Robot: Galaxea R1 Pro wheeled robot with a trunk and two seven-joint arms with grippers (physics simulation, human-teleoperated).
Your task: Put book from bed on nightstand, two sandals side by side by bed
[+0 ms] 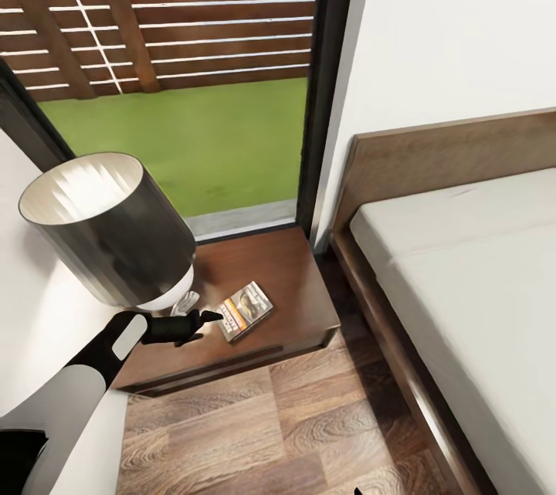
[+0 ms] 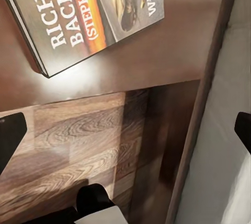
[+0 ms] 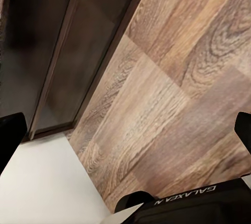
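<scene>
The book (image 1: 245,310), dark-covered with white lettering and an orange band, lies flat on the dark brown nightstand (image 1: 289,267) beside the bed (image 1: 463,271). My left gripper (image 1: 205,318) hovers just left of the book, open and holding nothing. In the left wrist view the book (image 2: 89,9) rests on the glossy nightstand top (image 2: 157,56), apart from my left gripper (image 2: 125,135), whose fingers stand wide apart. My right gripper (image 3: 125,135) is open over the wood floor (image 3: 172,77). The two sandals are out of view.
A lamp with a large grey shade (image 1: 108,232) stands on the nightstand's left side, close above my left arm. Behind is a tall dark-framed window (image 1: 328,86). Plank floor (image 1: 293,425) lies between nightstand and bed frame.
</scene>
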